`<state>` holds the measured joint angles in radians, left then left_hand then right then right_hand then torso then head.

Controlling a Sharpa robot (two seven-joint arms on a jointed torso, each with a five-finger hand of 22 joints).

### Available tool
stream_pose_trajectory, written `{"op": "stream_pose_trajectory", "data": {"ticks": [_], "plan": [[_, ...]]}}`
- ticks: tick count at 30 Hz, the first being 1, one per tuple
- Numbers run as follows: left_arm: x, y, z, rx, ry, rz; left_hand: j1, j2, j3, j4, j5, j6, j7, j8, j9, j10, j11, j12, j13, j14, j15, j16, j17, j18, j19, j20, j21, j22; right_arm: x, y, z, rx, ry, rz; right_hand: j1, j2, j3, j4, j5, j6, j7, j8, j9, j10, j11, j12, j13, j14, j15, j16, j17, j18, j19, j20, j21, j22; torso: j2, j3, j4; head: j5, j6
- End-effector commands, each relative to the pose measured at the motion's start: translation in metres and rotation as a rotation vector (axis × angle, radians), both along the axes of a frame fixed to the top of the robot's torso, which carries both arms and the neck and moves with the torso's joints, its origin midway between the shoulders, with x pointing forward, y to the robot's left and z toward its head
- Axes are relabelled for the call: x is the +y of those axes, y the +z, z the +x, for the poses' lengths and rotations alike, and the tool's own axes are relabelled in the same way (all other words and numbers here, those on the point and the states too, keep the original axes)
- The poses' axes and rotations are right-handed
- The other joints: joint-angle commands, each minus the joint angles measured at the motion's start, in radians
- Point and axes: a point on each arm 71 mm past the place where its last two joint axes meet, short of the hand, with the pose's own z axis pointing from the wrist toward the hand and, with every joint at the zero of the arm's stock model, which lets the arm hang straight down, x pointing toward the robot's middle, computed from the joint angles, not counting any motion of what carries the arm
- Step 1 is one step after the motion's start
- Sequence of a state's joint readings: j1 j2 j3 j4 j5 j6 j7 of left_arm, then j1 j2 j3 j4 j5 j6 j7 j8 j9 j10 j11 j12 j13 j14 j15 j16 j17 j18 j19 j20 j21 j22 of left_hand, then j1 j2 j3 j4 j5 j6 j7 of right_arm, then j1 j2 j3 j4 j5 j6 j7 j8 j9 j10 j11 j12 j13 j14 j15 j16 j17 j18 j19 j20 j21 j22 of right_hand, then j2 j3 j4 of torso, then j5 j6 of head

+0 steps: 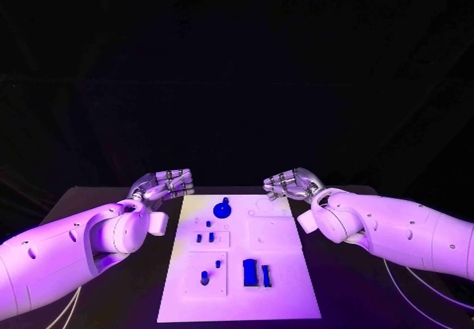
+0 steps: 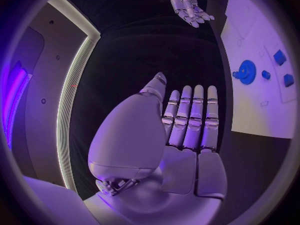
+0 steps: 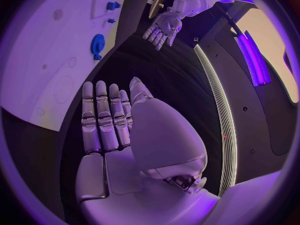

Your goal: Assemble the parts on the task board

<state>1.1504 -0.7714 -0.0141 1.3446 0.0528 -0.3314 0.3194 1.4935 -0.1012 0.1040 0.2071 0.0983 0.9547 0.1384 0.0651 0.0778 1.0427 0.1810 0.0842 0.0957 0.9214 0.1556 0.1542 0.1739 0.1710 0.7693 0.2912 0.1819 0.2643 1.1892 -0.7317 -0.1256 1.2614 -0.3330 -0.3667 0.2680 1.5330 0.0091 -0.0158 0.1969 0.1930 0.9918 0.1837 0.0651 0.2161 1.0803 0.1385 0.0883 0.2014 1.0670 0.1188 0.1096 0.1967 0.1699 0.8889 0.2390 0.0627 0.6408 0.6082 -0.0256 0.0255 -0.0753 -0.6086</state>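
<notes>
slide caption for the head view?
Both silver hands, left and right, open beside white task board with small blue parts.

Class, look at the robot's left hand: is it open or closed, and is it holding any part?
Open, holding nothing. The left hand has its fingers stretched out straight beside the task board, with no blue part between them.

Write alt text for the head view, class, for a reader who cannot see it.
A white task board lies on a black table, with small blue parts on it. The open left hand and right hand hover at its far corners, holding nothing.
</notes>
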Motion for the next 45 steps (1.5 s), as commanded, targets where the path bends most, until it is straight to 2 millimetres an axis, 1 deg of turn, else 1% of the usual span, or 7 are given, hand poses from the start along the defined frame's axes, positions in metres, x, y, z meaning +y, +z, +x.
{"op": "stream_pose_trajectory", "data": {"ticks": [1, 5, 6, 23, 24, 27, 45], "plan": [[0.002, -0.001, 0.006, -0.038, 0.091, -0.033, 0.006, 0.017, -0.029, -0.005, 0.006, -0.012, 0.0, -0.001, -0.013, -0.022, 0.006, -0.021, -0.027, -0.019, 0.009, -0.065, -0.045, -0.018, -0.006, 0.001, -0.066, -0.054, 0.001, 0.004, 0.008, -0.049, 0.007, 0.119, -0.019, 0.008, 0.003, -0.012, -0.002, -0.006, 0.007, -0.002, -0.028, 0.002, 0.007, -0.017, -0.049, 0.006, 0.01, -0.031, -0.039, 0.015, -0.031, 0.008, -0.002, -0.064, -0.012, 0.0014, 0.0082, 0.001, 0.016], [-0.003, -0.003, 0.009, -0.041, 0.095, -0.034, 0.012, 0.026, -0.051, -0.01, 0.005, -0.009, 0.007, -0.002, -0.013, -0.036, 0.015, -0.023, -0.033, -0.018, 0.018, -0.091, -0.077, -0.022, 0.014, 0.001, -0.099, -0.087, 0.001, 0.004, 0.011, -0.06, -0.002, 0.129, -0.038, 0.011, 0.005, -0.032, 0.0, -0.003, 0.009, -0.002, -0.061, 0.01, 0.012, -0.02, -0.099, 0.019, 0.013, -0.047, -0.082, 0.016, -0.04, 0.015, 0.0, -0.137, -0.012, 0.0035, 0.014, 0.003, 0.016], [-0.002, -0.005, 0.007, -0.011, 0.05, -0.012, -0.442, 0.101, -0.104, -0.07, -0.098, -0.292, -0.042, -0.065, -0.078, -0.334, -0.048, -0.084, -0.096, -0.286, -0.039, -0.154, -0.102, -0.061, -0.226, -0.086, -0.182, -0.135, -0.001, 0.001, 0.011, -0.031, -0.021, 0.057, -0.48, -0.009, 0.016, -0.076, -0.058, -0.3, -0.053, -0.065, -0.101, -0.318, -0.036, -0.088, -0.12, -0.312, -0.028, -0.11, -0.108, -0.051, -0.292, -0.06, -0.063, -0.274, -0.009, 0.0009, 0.0068, 0.002, 0.014], [-0.029, -0.011, -0.035, -0.093, 0.154, 0.076, -0.94, 0.101, -0.104, -0.133, -0.098, -0.607, -0.138, -0.065, -0.078, -0.673, -0.108, -0.084, -0.096, -0.589, -0.156, -0.154, -0.174, -0.095, -0.481, -0.184, -0.182, -0.264, 0.03, 0.003, -0.037, -0.06, -0.197, 0.259, -0.983, -0.009, 0.016, -0.197, -0.122, -0.628, -0.113, -0.065, -0.216, -0.679, -0.139, -0.088, -0.201, -0.668, -0.119, -0.11, -0.197, -0.089, -0.577, -0.145, -0.063, -0.455, -0.064, 0.0256, -0.0255, 0.075, 0.009], [-0.031, -0.011, -0.038, -0.1, 0.162, 0.082, -0.961, 0.101, -0.104, -0.135, -0.098, -0.62, -0.138, -0.065, -0.078, -0.687, -0.181, -0.084, -0.096, -0.602, -0.156, -0.154, -0.174, -0.171, -0.492, -0.188, -0.182, -0.264, 0.032, 0.004, -0.041, -0.06, -0.212, 0.271, -1.005, -0.009, 0.016, -0.197, -0.193, -0.643, -0.184, -0.065, -0.216, -0.696, -0.139, -0.088, -0.201, -0.685, -0.119, -0.11, -0.197, -0.089, -0.589, -0.149, -0.063, -0.462, -0.064, 0.0256, -0.0255, 0.075, 0.009], [-0.036, -0.011, -0.048, -0.12, 0.181, 0.1, -1.031, 0.101, -0.104, -0.207, -0.098, -0.664, -0.138, -0.065, -0.078, -0.734, -0.181, -0.084, -0.096, -0.644, -0.156, -0.154, -0.174, -0.171, -0.529, -0.202, -0.182, -0.264, 0.037, 0.005, -0.051, -0.057, -0.25, 0.3, -1.074, -0.009, 0.016, -0.197, -0.193, -0.689, -0.184, -0.065, -0.216, -0.747, -0.139, -0.088, -0.201, -0.735, -0.119, -0.11, -0.197, -0.17, -0.629, -0.161, -0.063, -0.486, -0.064, 0.0256, -0.0255, 0.075, 0.009], [-0.039, -0.011, -0.054, -0.134, 0.195, 0.112, -1.272, 0.101, -0.104, -0.207, -0.098, -0.816, -0.138, -0.065, -0.078, -0.895, -0.181, -0.084, -0.096, -0.789, -0.156, -0.154, -0.174, -0.171, -0.653, -0.291, -0.182, -0.264, 0.04, 0.007, -0.059, -0.053, -0.278, 0.318, -1.313, -0.009, 0.016, -0.197, -0.193, -0.847, -0.184, -0.065, -0.216, -0.921, -0.139, -0.088, -0.201, -0.908, -0.119, -0.11, -0.197, -0.17, -0.763, -0.239, -0.063, -0.567, -0.064, 0.0256, -0.0255, 0.075, 0.009]]}}
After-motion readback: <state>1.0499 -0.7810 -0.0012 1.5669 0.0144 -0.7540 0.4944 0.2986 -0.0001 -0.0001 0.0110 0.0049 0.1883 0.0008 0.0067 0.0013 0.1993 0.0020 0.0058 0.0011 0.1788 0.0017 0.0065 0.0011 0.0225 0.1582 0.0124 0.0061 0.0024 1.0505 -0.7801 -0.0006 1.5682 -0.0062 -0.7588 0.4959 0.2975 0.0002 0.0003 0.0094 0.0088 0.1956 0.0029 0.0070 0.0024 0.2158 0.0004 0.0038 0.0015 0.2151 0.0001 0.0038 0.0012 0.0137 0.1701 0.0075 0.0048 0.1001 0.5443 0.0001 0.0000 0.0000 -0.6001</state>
